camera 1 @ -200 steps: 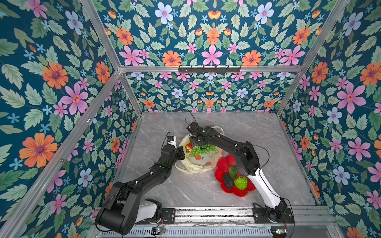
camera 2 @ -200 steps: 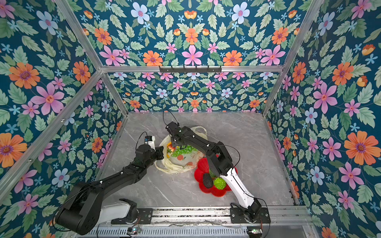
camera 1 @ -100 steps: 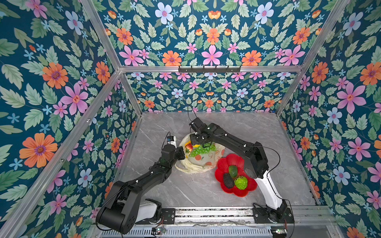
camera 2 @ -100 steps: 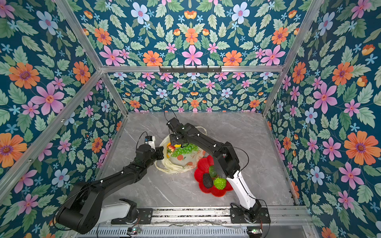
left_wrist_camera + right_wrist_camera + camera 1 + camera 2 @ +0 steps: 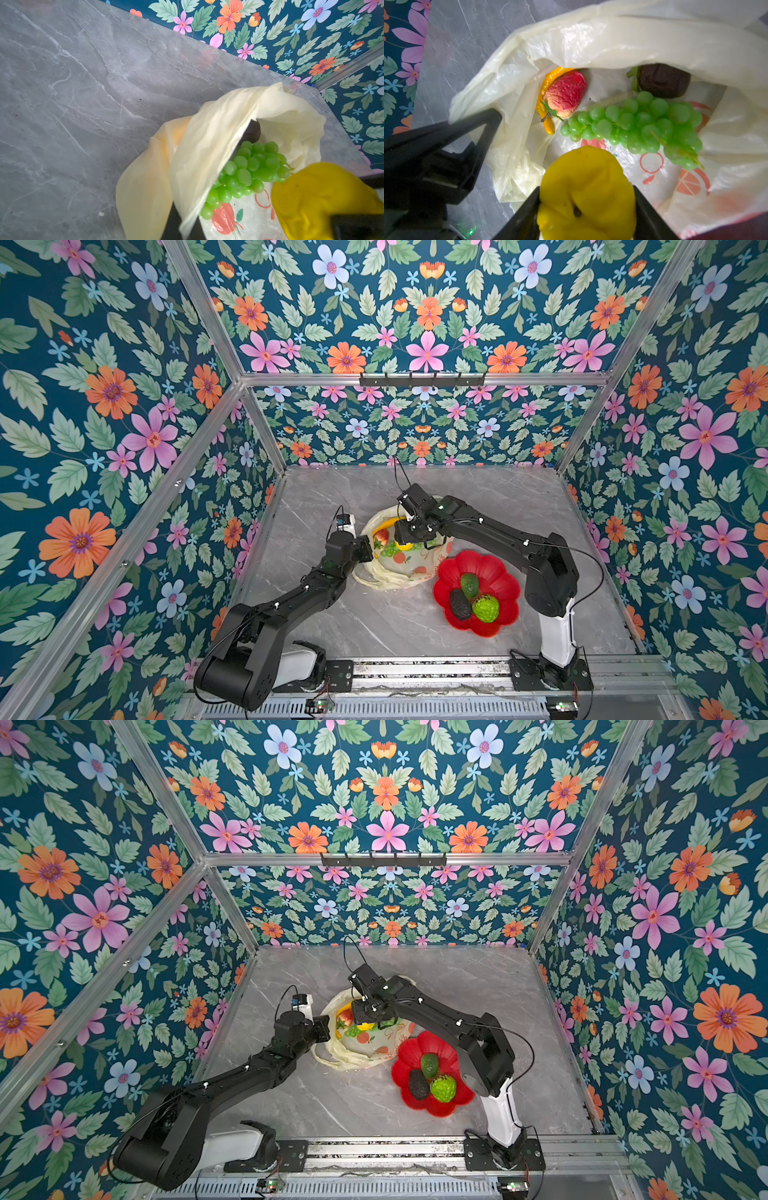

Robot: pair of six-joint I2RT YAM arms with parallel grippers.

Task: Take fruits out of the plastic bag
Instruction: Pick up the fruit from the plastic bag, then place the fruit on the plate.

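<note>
The right end effector (image 5: pixel 586 188) pinches a lemon (image 5: pixel 583 166) at the mouth of the plastic bag (image 5: pixel 399 568) on the counter (image 5: pixel 374 626), its rim clamped by the left end effector (image 5: pixel 368 549); a straight, slow lift should clear the crinkly film and grapes (image 5: pixel 643 124).

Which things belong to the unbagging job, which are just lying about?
Job: plastic bag, left gripper pinching its rim, lemon in right gripper, grape bunch, strawberry, banana, dark fruit; avocados, bumpy green fruit already out, in the red dish.
Lying about: hook rail.
</note>
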